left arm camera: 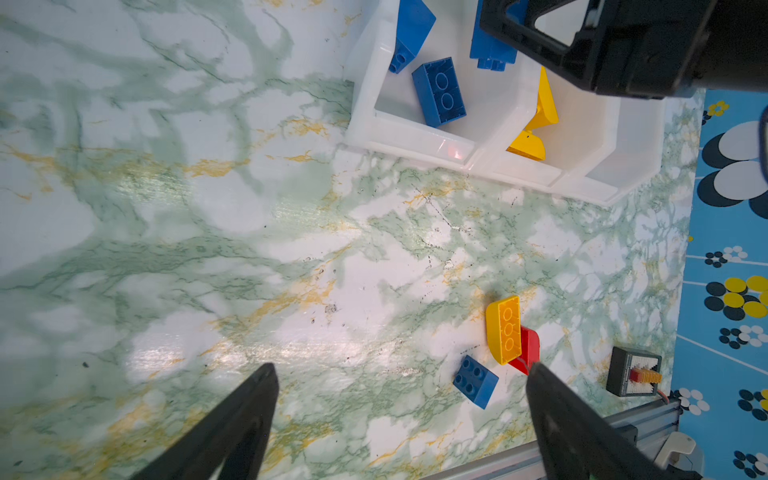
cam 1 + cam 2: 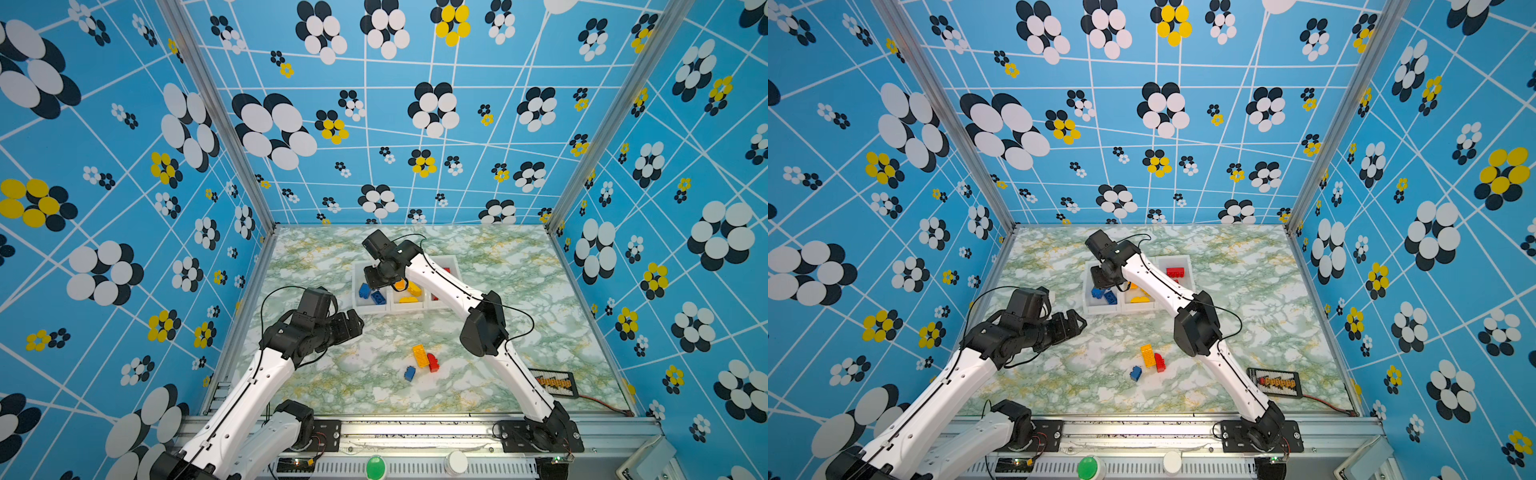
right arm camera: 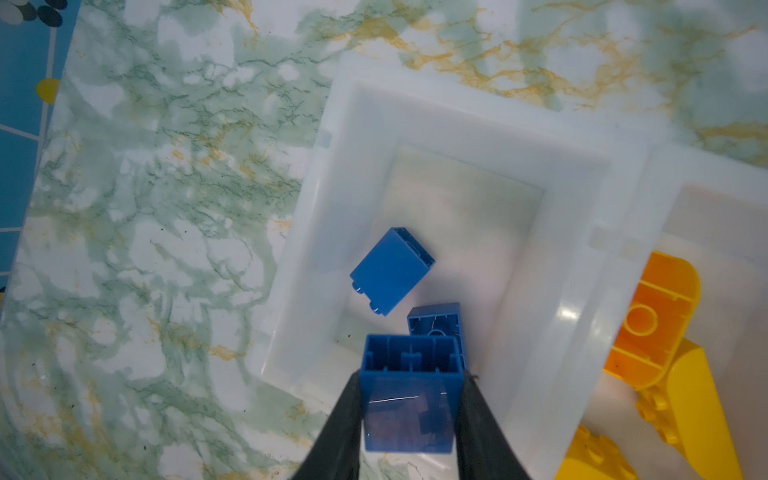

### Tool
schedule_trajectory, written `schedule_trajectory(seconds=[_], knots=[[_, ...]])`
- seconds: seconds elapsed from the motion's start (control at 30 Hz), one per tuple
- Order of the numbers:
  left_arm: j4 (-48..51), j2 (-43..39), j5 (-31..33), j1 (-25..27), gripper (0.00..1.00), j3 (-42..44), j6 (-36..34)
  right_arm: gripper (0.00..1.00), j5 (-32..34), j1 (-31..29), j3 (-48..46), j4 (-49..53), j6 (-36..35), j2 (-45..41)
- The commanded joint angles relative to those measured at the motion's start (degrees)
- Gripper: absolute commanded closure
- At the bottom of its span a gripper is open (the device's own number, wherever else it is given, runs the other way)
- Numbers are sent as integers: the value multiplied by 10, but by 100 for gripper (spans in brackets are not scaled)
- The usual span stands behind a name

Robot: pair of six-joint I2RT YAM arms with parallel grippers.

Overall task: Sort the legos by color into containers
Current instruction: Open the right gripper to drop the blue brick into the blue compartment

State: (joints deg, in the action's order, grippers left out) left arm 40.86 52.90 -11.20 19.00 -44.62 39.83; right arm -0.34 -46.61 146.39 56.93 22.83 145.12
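Note:
Three joined white containers (image 2: 370,309) stand at mid-table in both top views. My right gripper (image 3: 411,386) hangs over the left-hand bin (image 3: 469,108), shut on a blue lego (image 3: 411,399). Two blue legos (image 3: 392,270) lie inside that bin. Yellow legos (image 2: 409,291) fill the middle bin, and a red lego (image 2: 1175,272) shows in the third, partly behind the arm. Nearer the front, a yellow lego (image 2: 420,355), a red lego (image 2: 433,361) and a blue lego (image 2: 409,372) lie loose on the table. My left gripper (image 1: 401,370) stands open and empty above the table, left of them.
A black flat tray with coloured beads (image 2: 555,382) and its red cable sit at the front right. A metal rail (image 2: 415,428) runs along the table's front edge. Blue patterned walls close in the back and both sides.

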Motion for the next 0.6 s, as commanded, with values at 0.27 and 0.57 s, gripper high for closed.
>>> schedule_trajectory(seconds=[0.27, 0.57], knots=[[16, 4, -10, -12, 5, -1, -9, 54, 7, 5, 31, 13, -5, 13], [-1, 26, -13, -12, 5, -6, -10, 52, 5, 5, 18, 22, -5, -30]])
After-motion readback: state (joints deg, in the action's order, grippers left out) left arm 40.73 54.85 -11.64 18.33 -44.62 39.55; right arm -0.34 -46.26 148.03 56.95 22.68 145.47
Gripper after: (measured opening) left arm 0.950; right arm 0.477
